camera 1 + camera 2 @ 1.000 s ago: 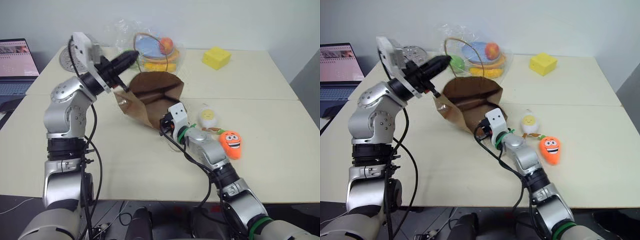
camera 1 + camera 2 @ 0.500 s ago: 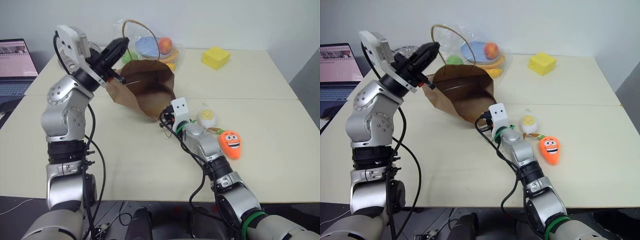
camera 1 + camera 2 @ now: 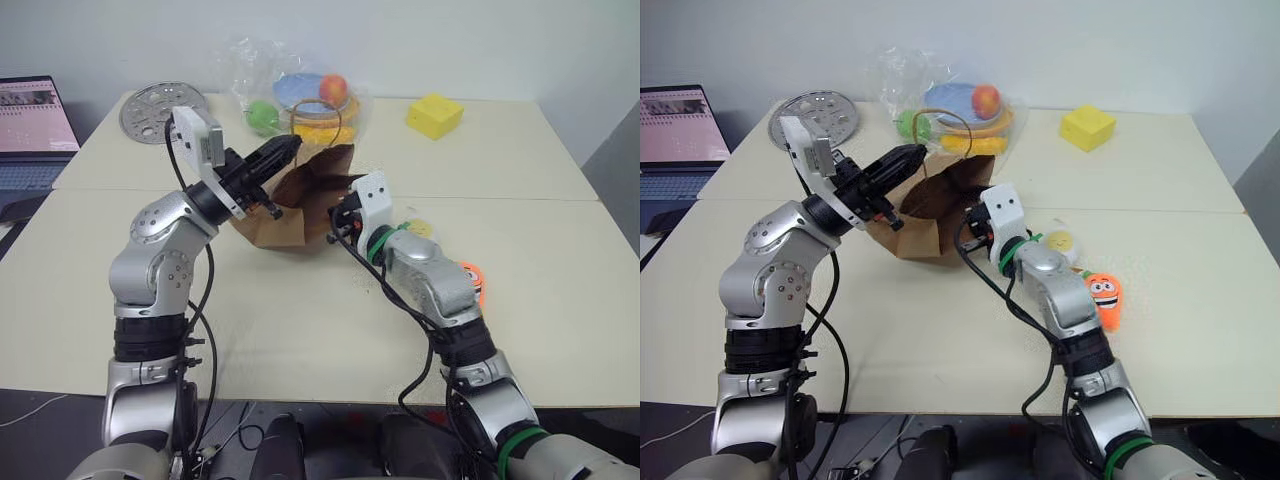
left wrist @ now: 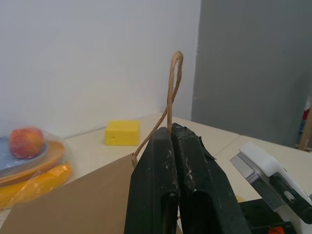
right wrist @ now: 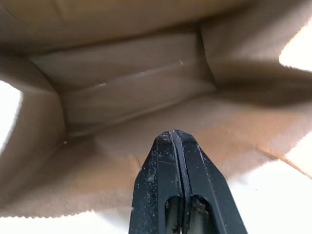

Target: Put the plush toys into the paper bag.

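Lowered from where it hung a second ago, the paper bag (image 3: 935, 205) now sits back on the table near the middle, just in front of the wrapped fruit plate (image 3: 965, 112) at the far edge, its mouth turned up and toward the robot. Its left gripper (image 3: 902, 158) has come down with it, fingers pressed shut on a cord handle (image 4: 171, 92), the loop rising just past the fingertips in the left wrist view. Meanwhile the right gripper (image 5: 174, 141) has risen to the bag's rim on the right side, jaws closed flat with nothing between them, pointing straight into the brown interior, which looks empty. Both plush toys lie on the table to the right of the bag, partly behind the right forearm: the egg toy (image 3: 1061, 241) nearer the bag, the carrot toy (image 3: 1102, 296) nearer the front edge, its long axis running roughly front to back. By my reckoning the right arm is the closer one to both toys, and must swing back to the right and open before it can pick either.
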`<action>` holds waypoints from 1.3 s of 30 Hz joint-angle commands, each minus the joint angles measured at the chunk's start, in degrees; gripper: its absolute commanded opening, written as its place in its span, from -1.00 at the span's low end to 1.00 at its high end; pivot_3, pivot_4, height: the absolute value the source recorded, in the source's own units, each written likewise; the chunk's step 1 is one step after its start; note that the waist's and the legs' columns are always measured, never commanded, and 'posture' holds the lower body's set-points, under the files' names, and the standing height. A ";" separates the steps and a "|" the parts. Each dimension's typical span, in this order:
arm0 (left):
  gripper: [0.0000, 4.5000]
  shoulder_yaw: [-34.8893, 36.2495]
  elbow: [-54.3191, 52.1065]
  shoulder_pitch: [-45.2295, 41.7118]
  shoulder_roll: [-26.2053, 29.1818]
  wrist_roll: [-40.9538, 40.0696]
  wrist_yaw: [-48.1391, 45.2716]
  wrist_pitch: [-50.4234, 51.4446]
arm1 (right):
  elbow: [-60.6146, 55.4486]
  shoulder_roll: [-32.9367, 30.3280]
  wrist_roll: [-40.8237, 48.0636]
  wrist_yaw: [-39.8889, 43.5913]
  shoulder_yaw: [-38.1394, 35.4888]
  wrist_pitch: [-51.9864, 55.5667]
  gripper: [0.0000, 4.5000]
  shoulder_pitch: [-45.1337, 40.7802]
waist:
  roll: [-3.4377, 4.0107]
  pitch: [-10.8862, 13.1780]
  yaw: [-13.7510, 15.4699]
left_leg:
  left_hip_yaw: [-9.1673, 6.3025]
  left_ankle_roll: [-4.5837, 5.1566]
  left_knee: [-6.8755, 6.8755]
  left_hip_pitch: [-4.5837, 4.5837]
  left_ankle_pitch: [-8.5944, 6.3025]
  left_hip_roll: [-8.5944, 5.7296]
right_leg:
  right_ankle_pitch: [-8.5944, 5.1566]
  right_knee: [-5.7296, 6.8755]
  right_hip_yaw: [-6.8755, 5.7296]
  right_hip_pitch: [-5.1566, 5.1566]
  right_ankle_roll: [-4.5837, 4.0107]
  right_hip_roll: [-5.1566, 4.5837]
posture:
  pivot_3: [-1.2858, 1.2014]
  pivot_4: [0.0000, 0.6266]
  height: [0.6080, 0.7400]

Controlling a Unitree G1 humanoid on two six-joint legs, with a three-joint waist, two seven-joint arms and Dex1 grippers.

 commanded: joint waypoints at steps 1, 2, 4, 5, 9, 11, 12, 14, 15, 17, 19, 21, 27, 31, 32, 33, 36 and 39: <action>-1.00 -0.01 -5.88 -0.23 1.02 -5.40 -1.18 5.00 | -4.16 -0.79 1.68 2.16 1.01 3.17 -0.99 -0.62 | 0.00 0.00 -0.03 | 0.00 0.00 0.00 0.01 0.00 0.00 | 0.00 0.01 0.00 0.00 0.00 0.00 | 0.03 -0.52 1.00; -1.00 0.09 -7.05 0.20 1.86 -7.40 -1.85 7.52 | -4.23 -0.97 1.92 2.37 1.06 3.98 -0.99 -0.53 | 0.00 0.00 -0.05 | 0.00 0.00 0.00 0.01 0.00 0.00 | 0.00 0.01 0.01 0.00 0.00 0.00 | 0.03 -0.52 1.00; -1.00 -0.04 -9.20 1.20 4.56 -9.89 -3.88 11.32 | -3.92 -1.24 2.06 2.28 0.91 4.65 -0.99 -0.56 | 0.00 0.00 -0.39 | 0.01 0.00 0.00 0.01 0.00 0.00 | 0.00 0.00 0.02 -0.01 0.00 0.00 | 0.03 -0.52 1.00; -1.00 0.12 -9.60 1.57 6.22 -10.78 -4.98 12.91 | -3.60 -1.27 2.06 2.21 0.92 5.10 -0.99 -0.66 | 0.00 0.00 -0.46 | 0.01 0.00 -0.01 0.01 0.00 0.00 | 0.00 0.01 0.02 -0.02 0.00 0.01 | 0.03 -0.52 1.00; -1.00 0.32 -8.25 2.43 10.26 -9.77 -7.95 12.79 | -1.40 -0.82 1.83 2.41 1.63 5.40 -0.99 -0.56 | 0.00 0.00 -0.45 | 0.01 0.00 -0.02 0.02 0.00 0.00 | 0.00 0.00 0.02 -0.02 0.00 0.01 | 0.03 -0.52 1.00; -1.00 0.25 -7.28 2.62 11.37 -8.78 -8.84 11.85 | 0.24 0.08 1.90 2.36 1.72 5.13 -0.99 -0.13 | 0.00 0.00 -0.44 | 0.01 0.00 -0.02 0.02 0.00 0.00 | 0.00 -0.01 0.01 -0.01 0.00 0.01 | 0.03 -0.52 1.00; -1.00 0.56 -6.71 2.17 11.87 -8.89 -9.20 11.85 | 2.35 1.01 1.92 1.97 1.55 5.18 -0.99 0.41 | 0.00 0.00 -0.44 | 0.02 0.00 -0.02 0.02 0.00 0.00 | 0.00 0.00 0.01 -0.01 0.00 0.01 | 0.03 -0.52 1.00; -1.00 0.97 -5.79 1.08 12.73 -8.67 -9.48 11.59 | 5.42 1.85 1.04 2.32 2.48 2.59 -0.99 1.05 | 0.00 0.00 -0.45 | 0.01 0.00 -0.02 0.02 0.00 0.00 | 0.00 -0.01 0.01 -0.01 0.00 0.01 | 0.03 -0.52 1.00; -1.00 1.04 -5.54 0.79 12.94 -8.59 -9.56 11.49 | 6.22 2.02 0.73 2.50 2.74 1.68 -0.99 1.15 | 0.00 0.00 -0.46 | 0.01 0.00 -0.02 0.02 0.00 0.01 | 0.00 -0.01 0.01 -0.01 0.00 0.01 | 0.03 -0.52 1.00; -1.00 1.47 -4.82 0.20 13.06 -8.26 -9.17 10.82 | 8.47 3.11 0.74 2.35 2.94 0.81 -0.99 0.87 | 0.00 0.00 -0.45 | 0.02 0.00 -0.03 0.02 0.00 0.00 | -0.01 -0.02 0.02 -0.02 0.00 0.01 | 0.03 -0.52 1.00; -1.00 1.74 -4.39 -0.06 13.18 -8.06 -9.16 10.28 | 10.35 4.06 0.83 2.05 3.00 0.01 -0.99 0.56 | 0.00 0.00 -0.42 | 0.02 0.00 -0.03 0.02 0.00 0.00 | -0.01 -0.02 0.01 -0.02 0.00 0.01 | 0.03 -0.52 1.00; -1.00 2.57 -3.74 -0.21 13.57 -7.37 -8.49 9.42 | 14.92 6.77 0.84 0.36 2.29 -1.89 -0.99 0.16 | 0.00 0.00 -0.44 | 0.02 0.00 -0.04 0.02 0.00 0.01 | -0.01 -0.01 0.01 -0.02 0.00 0.02 | 0.03 -0.52 1.00; -1.00 6.50 -3.15 -1.23 9.70 -4.37 1.01 3.81 | 30.07 12.36 -0.96 -5.53 -0.35 -16.90 -0.99 -1.06 | -0.01 -0.01 -0.78 | 0.03 0.00 -0.05 0.04 0.00 0.02 | 0.00 -0.02 0.02 0.00 0.00 0.02 | 0.03 -0.52 1.00; -1.00 9.39 -3.91 -2.32 6.10 -3.28 8.29 0.49 | 34.47 12.19 -0.72 -8.84 -2.49 -20.25 -0.99 -0.54 | -0.04 -0.03 -0.04 | 0.02 0.00 -0.03 0.10 0.00 0.02 | 0.00 0.00 0.02 0.07 -0.01 0.01 | 0.03 -0.52 1.00; -1.00 9.88 -4.27 -2.49 5.56 -3.26 9.59 0.11 | 34.78 12.12 -0.53 -9.60 -2.97 -20.55 -0.99 -0.41 | -0.05 -0.03 0.10 | 0.02 0.00 -0.03 0.11 0.00 0.02 | 0.02 0.00 0.02 0.08 -0.04 0.01 | 0.03 -0.52 1.00; -1.00 9.97 -4.80 -2.21 5.46 -3.28 10.07 0.01 | 34.82 12.15 -0.18 -10.02 -3.41 -20.45 -0.99 -0.40 | -0.06 -0.03 0.13 | 0.01 -0.01 -0.01 0.12 0.01 0.02 | 0.04 0.01 0.02 0.09 -0.05 0.01 | 0.03 -0.52 1.00; -1.00 9.15 -6.60 -0.21 5.52 -3.91 10.09 0.46 | 35.06 12.26 0.59 -10.90 -4.35 -20.60 -0.99 -1.24 | -0.07 -0.04 0.14 | 0.01 -0.02 0.01 0.12 0.01 0.02 | 0.05 0.01 0.02 0.10 -0.05 0.02 | 0.03 -0.52 1.00; -1.00 7.78 -7.73 1.18 6.05 -4.30 9.12 1.43 | 35.23 12.47 1.18 -10.61 -4.33 -20.36 -0.99 -2.67 | -0.07 -0.05 0.11 | 0.00 -0.02 0.00 0.12 0.01 0.02 | 0.05 0.02 0.01 0.10 -0.05 0.02 | 0.03 -0.52 1.00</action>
